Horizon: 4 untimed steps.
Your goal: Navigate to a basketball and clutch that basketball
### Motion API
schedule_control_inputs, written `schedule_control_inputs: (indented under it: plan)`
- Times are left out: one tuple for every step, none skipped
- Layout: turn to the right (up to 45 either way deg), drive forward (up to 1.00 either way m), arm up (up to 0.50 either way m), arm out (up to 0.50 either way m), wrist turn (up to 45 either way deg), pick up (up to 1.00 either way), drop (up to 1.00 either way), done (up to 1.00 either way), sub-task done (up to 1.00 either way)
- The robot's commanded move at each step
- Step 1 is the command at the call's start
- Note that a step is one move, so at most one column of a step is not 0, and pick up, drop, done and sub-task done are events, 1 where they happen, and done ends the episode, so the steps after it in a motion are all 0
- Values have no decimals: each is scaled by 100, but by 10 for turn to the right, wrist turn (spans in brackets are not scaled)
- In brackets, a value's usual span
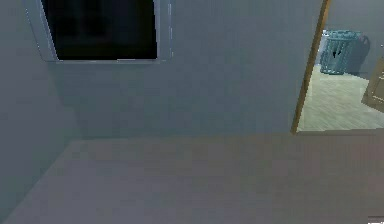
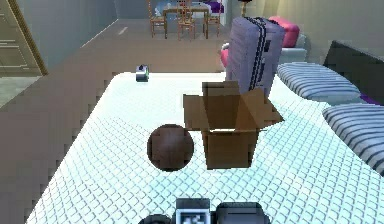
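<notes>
On the bed (image 2: 105, 135) a brown ball (image 2: 170, 148) sits just beside an open box (image 2: 235, 135), so we should reach in clear of its flaps, though we cannot tell whether the jaws grip anything.

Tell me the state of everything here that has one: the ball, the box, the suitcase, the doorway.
cardboard box, upright, flaps open
basketball, lying on the bed beside the cardboard box
suitcase, standing upright, closed
doorway, open onto a lit room
end effector, cannot tell whether it holds anything
</notes>
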Motion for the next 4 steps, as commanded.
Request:
schedule_control_inputs:
  plan:
    - [0,0,0,32,0,0,0,0,0]
    - [0,0,0,0,450,0,0,0,0]
    - [0,0,0,0,450,0,0,0,0]
    - [0,0,0,0,450,0,0,0,0]
